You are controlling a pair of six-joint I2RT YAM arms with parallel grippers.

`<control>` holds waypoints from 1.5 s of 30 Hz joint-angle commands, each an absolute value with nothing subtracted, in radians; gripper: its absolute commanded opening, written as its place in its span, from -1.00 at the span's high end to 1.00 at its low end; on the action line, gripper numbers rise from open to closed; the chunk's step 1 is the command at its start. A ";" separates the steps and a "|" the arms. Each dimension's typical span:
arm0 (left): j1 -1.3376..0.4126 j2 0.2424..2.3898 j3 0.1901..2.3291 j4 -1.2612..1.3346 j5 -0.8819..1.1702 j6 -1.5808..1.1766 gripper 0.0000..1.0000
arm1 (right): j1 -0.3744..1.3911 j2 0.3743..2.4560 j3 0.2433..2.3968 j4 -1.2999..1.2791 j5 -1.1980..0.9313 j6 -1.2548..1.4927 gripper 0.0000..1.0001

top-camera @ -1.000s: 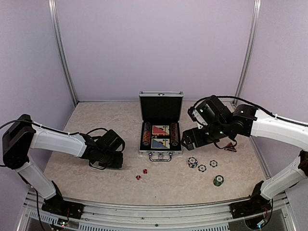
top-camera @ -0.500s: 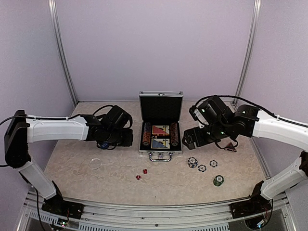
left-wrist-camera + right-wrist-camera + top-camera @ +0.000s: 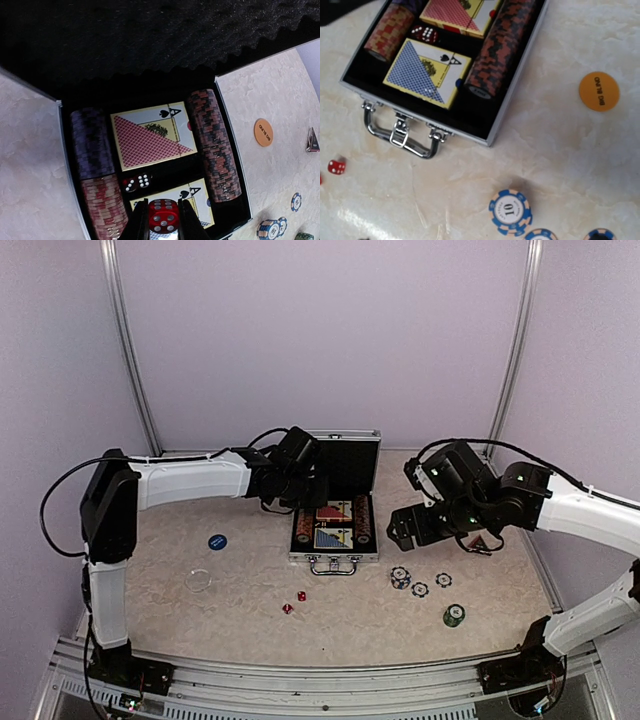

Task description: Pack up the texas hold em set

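Nearest, striped chips (image 3: 401, 577) and two red dice (image 3: 301, 595) are lying on the worktop (image 3: 200, 625). Beyond, the open case (image 3: 334, 552) is sitting mid-worktop, the left jaws pinching a red die (image 3: 163, 216) over it; the right jaws' gap is not showing.

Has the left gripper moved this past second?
Yes: the left gripper swung right and back, from left of the case to over it, gripping a red die.

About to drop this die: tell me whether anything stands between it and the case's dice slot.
Nothing visible does. The left tool holds the red die over the open case; the slot between the decks holds two dice, with room left beside them.
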State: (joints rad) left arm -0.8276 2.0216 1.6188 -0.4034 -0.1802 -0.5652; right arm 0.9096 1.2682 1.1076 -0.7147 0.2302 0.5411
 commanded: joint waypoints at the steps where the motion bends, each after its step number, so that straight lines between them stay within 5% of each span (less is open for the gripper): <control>1: -0.836 2.144 1.755 -0.439 -0.143 -0.521 0.78 | 0.919 1.236 1.091 -0.740 0.266 0.552 -0.90; 45: -0.844 2.309 1.807 -0.428 -0.205 -0.638 0.69 | 0.918 1.229 1.096 -0.760 0.273 0.564 -0.90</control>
State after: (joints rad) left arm -0.8494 2.2868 1.7931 -0.4561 -0.1734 -0.6094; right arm 0.9096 1.2514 1.1030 -0.7582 0.2562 0.5510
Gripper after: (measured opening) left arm 0.156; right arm 0.951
